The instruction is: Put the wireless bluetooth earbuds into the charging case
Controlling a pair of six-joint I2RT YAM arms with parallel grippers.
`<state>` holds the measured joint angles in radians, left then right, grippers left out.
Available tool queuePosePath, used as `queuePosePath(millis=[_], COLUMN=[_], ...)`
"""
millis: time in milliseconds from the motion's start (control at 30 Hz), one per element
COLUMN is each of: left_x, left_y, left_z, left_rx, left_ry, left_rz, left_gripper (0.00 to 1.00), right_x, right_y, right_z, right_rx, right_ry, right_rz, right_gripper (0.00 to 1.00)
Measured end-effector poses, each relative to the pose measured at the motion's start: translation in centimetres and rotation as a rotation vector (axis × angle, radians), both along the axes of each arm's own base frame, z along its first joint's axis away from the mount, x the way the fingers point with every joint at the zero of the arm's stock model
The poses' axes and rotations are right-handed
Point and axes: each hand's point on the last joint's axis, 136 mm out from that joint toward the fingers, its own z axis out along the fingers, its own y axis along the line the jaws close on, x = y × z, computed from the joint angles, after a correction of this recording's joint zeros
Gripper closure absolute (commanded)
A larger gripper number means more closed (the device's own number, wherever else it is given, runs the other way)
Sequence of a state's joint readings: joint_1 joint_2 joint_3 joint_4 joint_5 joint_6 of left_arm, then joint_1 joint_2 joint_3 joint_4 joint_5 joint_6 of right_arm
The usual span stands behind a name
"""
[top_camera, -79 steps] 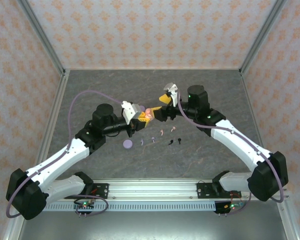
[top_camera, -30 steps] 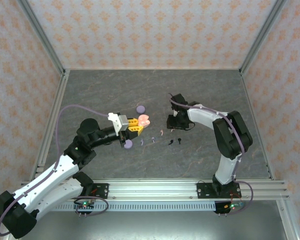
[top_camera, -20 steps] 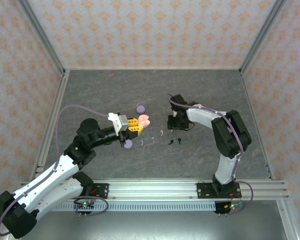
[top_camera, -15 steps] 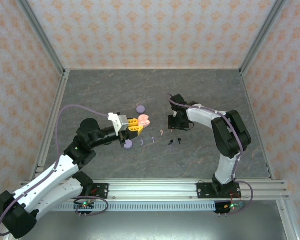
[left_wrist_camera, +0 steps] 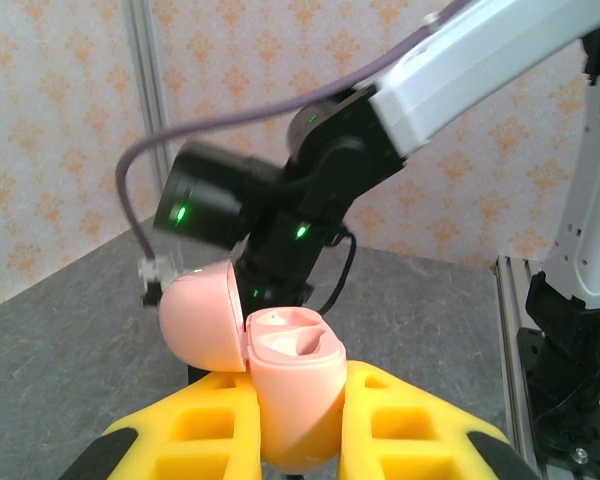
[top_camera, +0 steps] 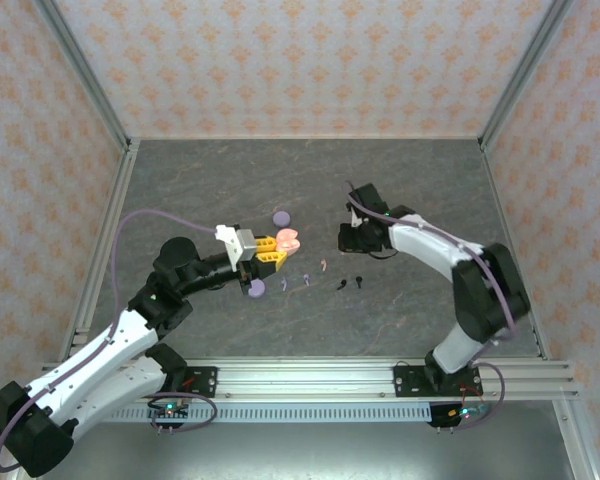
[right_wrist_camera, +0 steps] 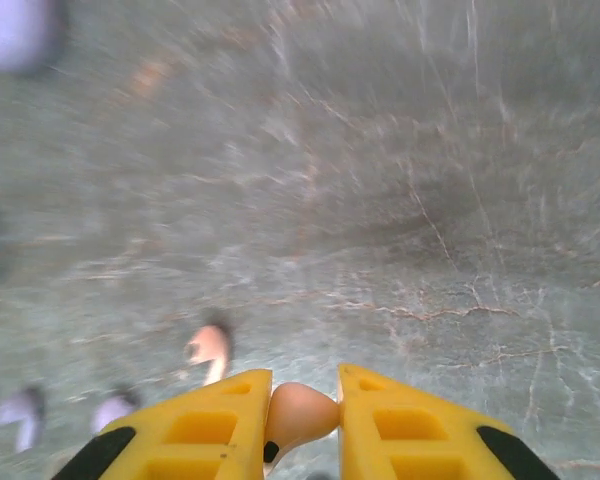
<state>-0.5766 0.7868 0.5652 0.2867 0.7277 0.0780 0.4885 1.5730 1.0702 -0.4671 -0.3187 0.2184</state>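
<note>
1. Presently, my left tool (left_wrist_camera: 298,425) is clamped on the lower half of the glossy pink clamshell charging case (left_wrist_camera: 292,375). It holds the case upright off the grey marbled worktop (top_camera: 420,180), with the domed lid (left_wrist_camera: 205,318) swung open to one side. I judge this keeps the moulded sockets facing up and reachable for the other arm.
2. My right tool (right_wrist_camera: 302,398) is closed on a small pink stemmed earbud (right_wrist_camera: 300,415), pinched at the very fingertips. That tip grip leaves most of the bud free, which I judge suits seating it in a socket. The wrist view is smeared, so I cannot tell which way the stem points.
3. From overhead the two tools are apart, so the gripped bud has not yet reached the open case.
4. Loose in a row on the worktop between the arms are:
   - a second pink earbud (right_wrist_camera: 212,345);
   - two lavender earbuds (top_camera: 284,285);
   - two black earbuds (top_camera: 342,285).
5. Two lavender disc-shaped cases (top_camera: 281,217) lie near the left tool, apparently shut.
6. I can read no brand, label or writing on the case, the buds or the arms.
</note>
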Motion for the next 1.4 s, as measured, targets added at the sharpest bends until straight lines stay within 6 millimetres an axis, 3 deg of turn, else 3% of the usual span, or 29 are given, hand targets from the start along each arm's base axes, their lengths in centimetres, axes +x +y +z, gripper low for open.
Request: queuePosePath(millis=[133, 267, 367, 533, 667, 800, 1133, 1400], left_x=[0.2, 0.5, 1.0, 1.2, 1.2, 1.4, 1.6, 1.8], left_y=[-0.5, -0.9, -1.0, -1.2, -1.6, -1.8, -1.9, -2.0], left_z=[0.0, 0.2, 0.4, 0.8, 0.6, 0.2, 0.0, -0.3], left_rx=[-0.014, -0.034, -0.050, -0.071, -0.071, -0.064, -0.060, -0.055], left_ry=[0.009, 0.014, 0.013, 0.011, 0.018, 0.029, 0.033, 0.040], left_rz=[-0.006, -0.011, 0.004, 0.009, 0.007, 0.012, 0.024, 0.028], left_gripper=[1.00, 1.00, 1.00, 1.00, 1.00, 1.00, 1.00, 1.00], right_x=[-0.6, -2.8, -4.6, -7.0, -9.1, -10.6, -11.0, -10.4], right_y=[0.8, 1.5, 1.8, 2.9, 5.1, 6.7, 8.5, 8.8], right_z=[7.6, 14.9, 18.8, 23.1, 24.4, 24.4, 23.3, 22.9], right_rx=[0.152, 0.325, 0.438, 0.573, 0.629, 0.646, 0.609, 0.589], right_ry=[-0.208, -0.421, -0.543, -0.654, -0.677, -0.673, -0.666, -0.667], right_rz=[0.048, 0.115, 0.167, 0.258, 0.351, 0.415, 0.455, 0.444], right_gripper=[0.79, 0.79, 0.78, 0.78, 0.78, 0.78, 0.79, 0.79])
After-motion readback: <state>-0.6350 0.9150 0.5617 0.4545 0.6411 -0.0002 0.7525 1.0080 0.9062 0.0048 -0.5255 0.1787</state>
